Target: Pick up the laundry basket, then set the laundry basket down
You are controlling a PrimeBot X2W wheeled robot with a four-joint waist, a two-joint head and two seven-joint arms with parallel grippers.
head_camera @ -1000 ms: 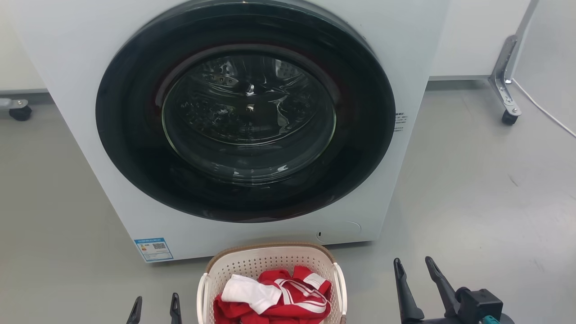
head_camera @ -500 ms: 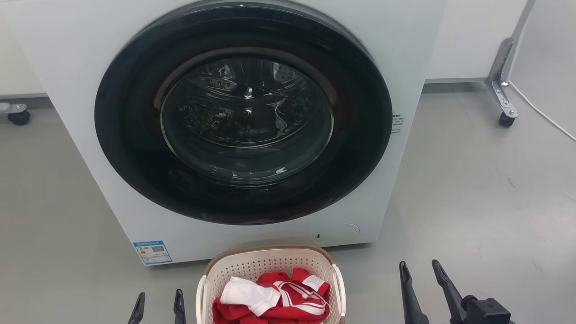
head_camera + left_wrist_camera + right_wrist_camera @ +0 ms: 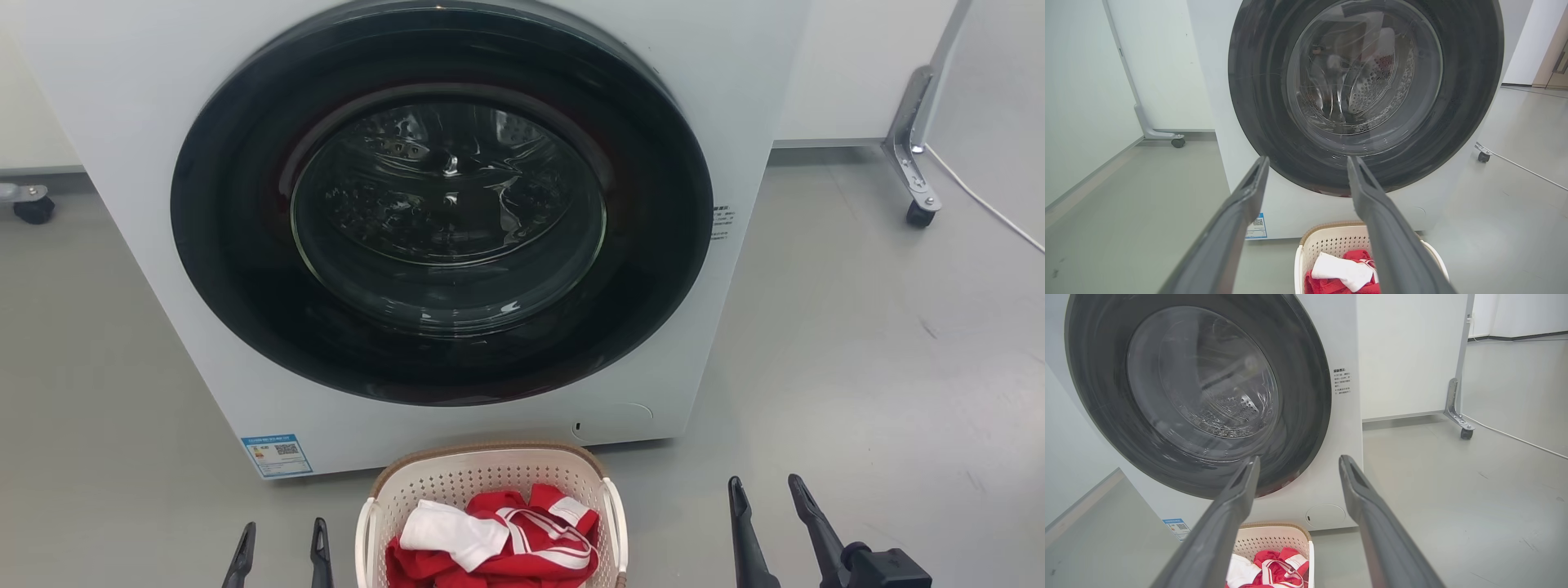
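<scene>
The laundry basket (image 3: pixel 482 482) stands on the grey floor (image 3: pixel 857 343) between the two grippers, just right of the left gripper (image 3: pixel 282 527) and a little further left of the right gripper (image 3: pixel 766 483); neither touches it. Red and white clothing (image 3: pixel 498 535) lies heaped inside. Both grippers are released, each with its two dark fingers spread and nothing between them, pointing toward the white washer (image 3: pixel 122 122) ahead. The washer's round dark door (image 3: pixel 445 204) is closed. A blue label (image 3: pixel 277 455) sits on the washer's lower front, ahead of the left gripper. A castered frame leg (image 3: pixel 918 188) and a white cable (image 3: pixel 988 204) lie well beyond the right gripper, to its right.
</scene>
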